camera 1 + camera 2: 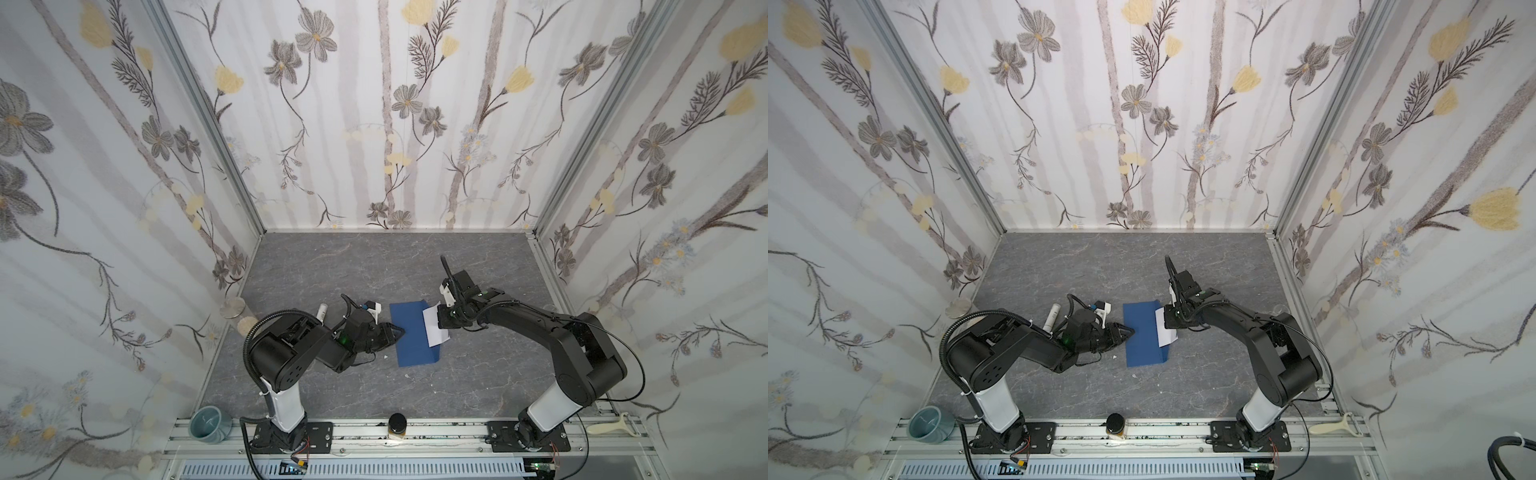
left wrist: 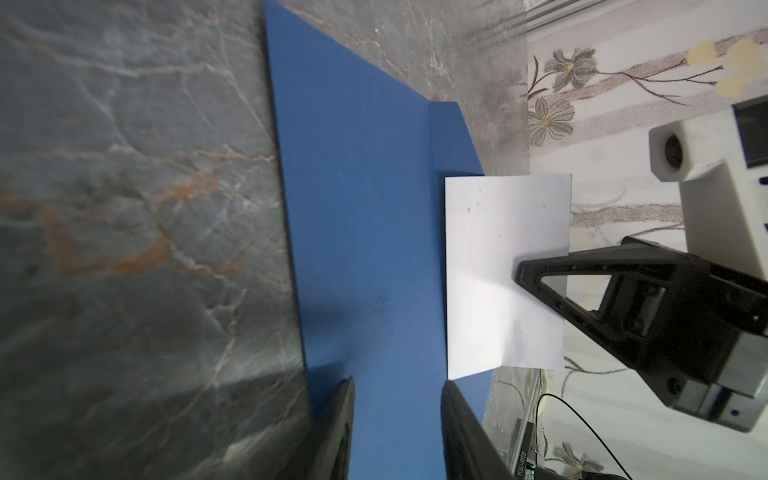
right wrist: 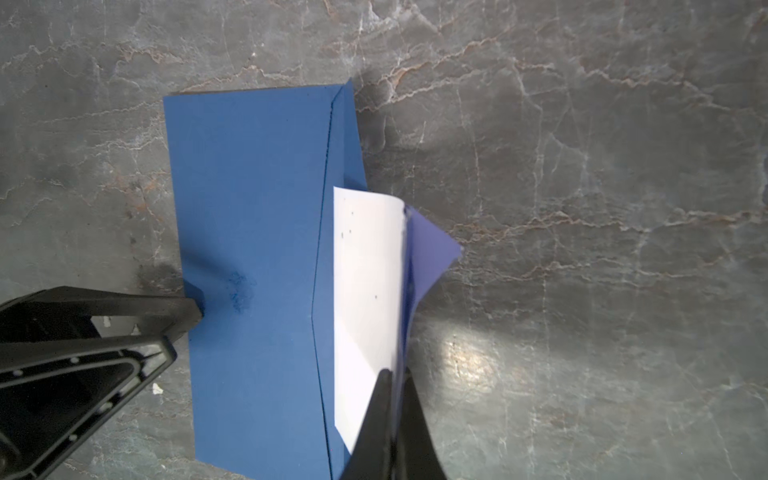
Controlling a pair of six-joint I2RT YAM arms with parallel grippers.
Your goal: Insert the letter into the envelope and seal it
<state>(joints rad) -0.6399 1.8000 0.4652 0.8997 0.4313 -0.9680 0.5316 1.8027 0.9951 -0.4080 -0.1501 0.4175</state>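
Note:
The dark blue envelope (image 1: 411, 343) (image 1: 1144, 343) (image 2: 365, 208) (image 3: 249, 208) lies flat in the middle of the table. The white letter (image 1: 434, 334) (image 1: 1166, 334) (image 2: 498, 270) (image 3: 365, 270) sticks up out of its right side, partly inside. The pointed flap (image 3: 430, 249) stands behind the sheet. My right gripper (image 1: 441, 322) (image 1: 1169, 323) (image 3: 395, 374) is shut on the letter's free edge. My left gripper (image 1: 400, 332) (image 1: 1130, 331) (image 2: 397, 382) is open at the envelope's left edge. In the right wrist view one of its fingertips (image 3: 193, 309) touches the blue paper.
A white glue-stick tube (image 1: 322, 311) (image 1: 1052, 318) lies behind the left arm. On the front rail are a teal cup (image 1: 210, 422), a dark jar (image 1: 397, 424) and a white peeler (image 1: 615, 426). A metal disc (image 1: 232, 307) lies by the left wall.

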